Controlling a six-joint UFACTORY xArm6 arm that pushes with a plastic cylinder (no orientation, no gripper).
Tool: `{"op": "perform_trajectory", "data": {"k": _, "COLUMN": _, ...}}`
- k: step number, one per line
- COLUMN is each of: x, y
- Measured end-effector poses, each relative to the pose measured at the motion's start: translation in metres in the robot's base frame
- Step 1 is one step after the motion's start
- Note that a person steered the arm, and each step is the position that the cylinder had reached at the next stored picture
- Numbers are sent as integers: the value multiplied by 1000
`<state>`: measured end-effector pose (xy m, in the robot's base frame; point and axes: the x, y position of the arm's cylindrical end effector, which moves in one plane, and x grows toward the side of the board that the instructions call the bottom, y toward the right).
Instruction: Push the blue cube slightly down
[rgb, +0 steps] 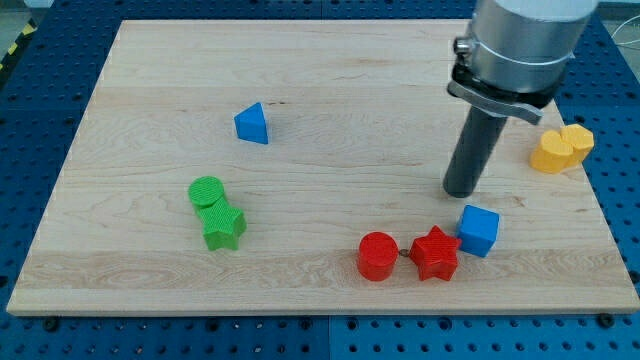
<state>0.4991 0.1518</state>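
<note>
Camera view: the blue plastic cube (479, 230) lies near the wooden table's (330, 80) bottom-right corner, touching the red star block (434, 254). The tool, a jawless rod holding nothing, sets my tip (460, 191) just behind the cube, apparently placed for a sideways push.

Wooden board (330, 90) carries blue cube (479, 230), red star (435, 254), green cylinder (207, 192).
</note>
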Motion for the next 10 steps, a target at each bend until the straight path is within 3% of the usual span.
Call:
{"op": "perform_trajectory", "data": {"k": 3, "x": 35, "y": 1}}
{"op": "perform_trajectory", "data": {"k": 9, "x": 51, "y": 1}}
{"op": "perform_trajectory", "data": {"k": 10, "x": 30, "y": 1}}
